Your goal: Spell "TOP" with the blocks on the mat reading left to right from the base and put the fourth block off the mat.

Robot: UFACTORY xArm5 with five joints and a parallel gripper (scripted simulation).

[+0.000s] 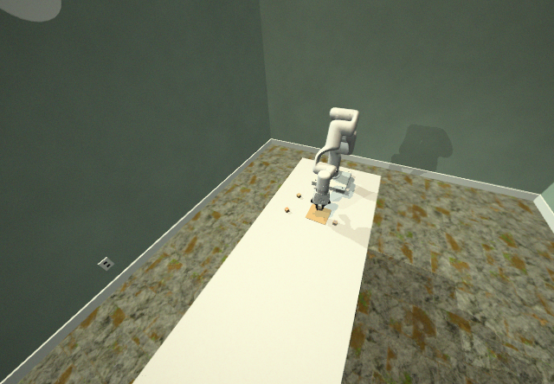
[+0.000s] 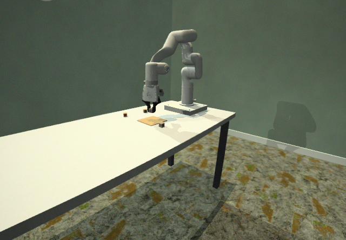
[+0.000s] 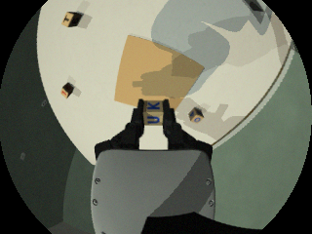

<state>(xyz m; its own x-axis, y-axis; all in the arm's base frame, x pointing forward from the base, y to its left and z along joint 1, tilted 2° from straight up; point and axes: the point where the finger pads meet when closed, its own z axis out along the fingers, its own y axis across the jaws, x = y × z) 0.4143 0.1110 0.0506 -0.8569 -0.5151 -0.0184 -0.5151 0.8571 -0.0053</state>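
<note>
My gripper (image 1: 319, 207) (image 2: 151, 110) (image 3: 153, 106) is shut on a block (image 3: 153, 113), held above the near part of the tan mat (image 1: 317, 219) (image 2: 147, 121) (image 3: 131, 60). Blue letters K and U show on two of its faces in the wrist view. The mat lies flat. A block with a dark letter, seemingly T (image 1: 299, 195) (image 2: 145, 111) (image 3: 71, 19) and a block with a red mark (image 1: 286, 209) (image 2: 125, 114) (image 3: 67, 90) lie off the mat on one side. A block with a blue letter, unclear which (image 1: 334, 222) (image 2: 161, 125) (image 3: 196, 115), lies off its other side, near a corner.
The robot's base plate (image 1: 344, 186) (image 2: 173, 108) stands on the white table (image 1: 277, 281) (image 2: 84, 148) beyond the mat. The table's long edge (image 2: 156, 158) runs beyond the blue-lettered block. Arm shadows fall across the mat and table.
</note>
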